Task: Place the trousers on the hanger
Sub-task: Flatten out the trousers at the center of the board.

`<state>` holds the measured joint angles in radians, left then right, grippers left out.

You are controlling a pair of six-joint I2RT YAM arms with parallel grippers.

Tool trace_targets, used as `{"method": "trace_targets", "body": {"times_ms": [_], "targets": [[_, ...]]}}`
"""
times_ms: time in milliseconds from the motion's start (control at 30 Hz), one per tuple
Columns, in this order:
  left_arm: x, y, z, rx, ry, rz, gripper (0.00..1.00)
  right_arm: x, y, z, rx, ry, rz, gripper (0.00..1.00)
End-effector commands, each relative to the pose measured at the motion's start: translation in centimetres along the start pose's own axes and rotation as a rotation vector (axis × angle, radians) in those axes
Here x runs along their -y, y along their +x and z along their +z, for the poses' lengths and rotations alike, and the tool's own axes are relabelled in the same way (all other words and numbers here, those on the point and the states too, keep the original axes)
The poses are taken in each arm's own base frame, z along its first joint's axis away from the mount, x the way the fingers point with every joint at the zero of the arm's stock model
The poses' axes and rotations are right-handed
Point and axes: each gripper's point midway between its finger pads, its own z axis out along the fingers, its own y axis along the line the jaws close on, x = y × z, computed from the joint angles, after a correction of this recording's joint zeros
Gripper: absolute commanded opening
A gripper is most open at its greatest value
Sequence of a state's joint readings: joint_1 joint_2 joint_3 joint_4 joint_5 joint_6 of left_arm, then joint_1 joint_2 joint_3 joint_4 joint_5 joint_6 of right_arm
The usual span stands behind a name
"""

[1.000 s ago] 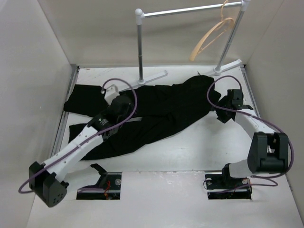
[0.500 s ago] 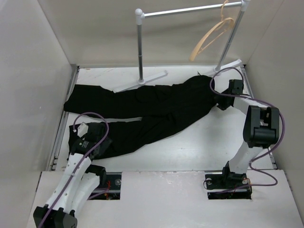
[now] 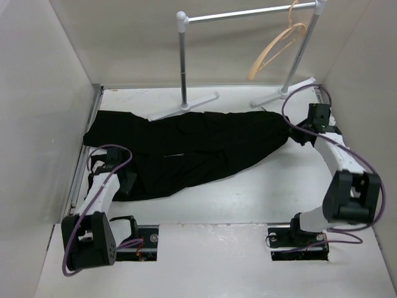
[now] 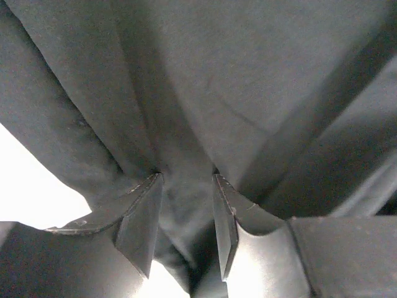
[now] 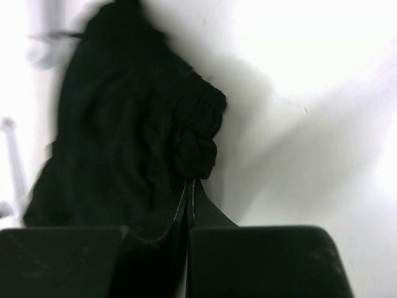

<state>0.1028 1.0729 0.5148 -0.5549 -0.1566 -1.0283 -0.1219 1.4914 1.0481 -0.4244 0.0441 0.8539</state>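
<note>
**Trousers drawn out long between the two arms**

Since a second ago the left arm has swung off the middle of the garment to the table's left edge, and the right arm has carried the waist end further right, so the cloth now lies longer and flatter than before.

The trousers (image 3: 198, 146) are plain black and soft. They are stretched across the white table (image 3: 267, 186) from the left edge to the right side, with both legs pointing left and a narrow gap between them. The upper leg passes just in front of the feet of the rack (image 3: 184, 59).

The left gripper (image 4: 186, 180) sits at the end of the nearer leg. A thick fold fills the gap between its jaws, and creases fan out from its fingers (image 4: 139, 217). The right gripper (image 5: 189, 186) is pinched fully together on a bunched knot of the waistband.

The tan hanger (image 3: 276, 46) hangs tilted from the rack's bar, well apart from the trousers
</note>
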Motion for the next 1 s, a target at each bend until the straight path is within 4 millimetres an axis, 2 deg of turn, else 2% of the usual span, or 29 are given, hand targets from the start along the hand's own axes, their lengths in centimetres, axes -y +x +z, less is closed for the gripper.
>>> {"method": "trace_targets", "body": {"times_ms": [0,100,167,267,300,367,400,467,500,533,567,633,700,833,967], "targets": [[4.1,-3.9,-0.8,0.111,0.076,-0.036,0.36,1.5,-0.3,-5.1,0.03,0.052,-0.036,0.02],[4.5,-5.9,-1.0,0.158,0.061,-0.046,0.38,1.3,-0.9,-8.0,0.053,0.043,-0.074,0.05],[4.6,-7.2,-1.2,0.184,0.055,-0.063,0.39,0.9,-1.7,-8.1,0.071,0.036,-0.085,0.1],[4.9,-8.9,-1.4,0.219,0.046,-0.088,0.41,1.1,-3.3,-4.5,0.042,0.066,-0.05,0.1],[5.1,-9.4,-1.4,0.226,0.043,-0.092,0.41,0.7,-4.2,-3.1,0.047,0.064,-0.038,0.1],[5.2,-9.6,-1.6,0.22,0.04,-0.094,0.41,-0.4,-4.3,-0.7,0.014,0.06,-0.036,0.14],[5.2,-9.5,-2.2,0.216,0.049,-0.091,0.41,-0.6,-4.1,-0.5,0.004,0.061,-0.037,0.21],[4.9,-9.6,-3.9,0.237,0.085,-0.091,0.44,-0.7,-4.1,-1.4,0.038,0.043,-0.045,0.41],[4.8,-9.5,-4.6,0.244,0.103,-0.086,0.45,-0.8,-4.0,-2.1,0.069,0.016,-0.049,0.55],[4.3,-9.3,-5.4,0.245,0.116,-0.076,0.45,-0.5,-3.8,-2.9,0.1,-0.007,-0.048,0.64],[3.9,-9.1,-5.8,0.235,0.112,-0.064,0.46,0.1,-3.6,-3.8,0.127,-0.022,-0.039,0.69],[2.4,-8.1,-6.5,0.191,0.083,-0.033,0.46,1.6,-2.4,-4.7,0.141,-0.024,0.0,0.71],[0.6,-6.6,-6.8,0.142,0.051,-0.026,0.46,3.5,-1.1,-4.8,0.137,-0.007,0.048,0.7],[-1.9,-2.9,-6.1,0.011,-0.028,-0.037,0.46,6.5,0.1,-2.4,0.117,0.048,0.128,0.68],[-4.3,-0.7,-3.9,-0.039,-0.107,-0.077,0.46,5.4,-0.1,0.7,0.036,0.007,0.197,0.67]]}}
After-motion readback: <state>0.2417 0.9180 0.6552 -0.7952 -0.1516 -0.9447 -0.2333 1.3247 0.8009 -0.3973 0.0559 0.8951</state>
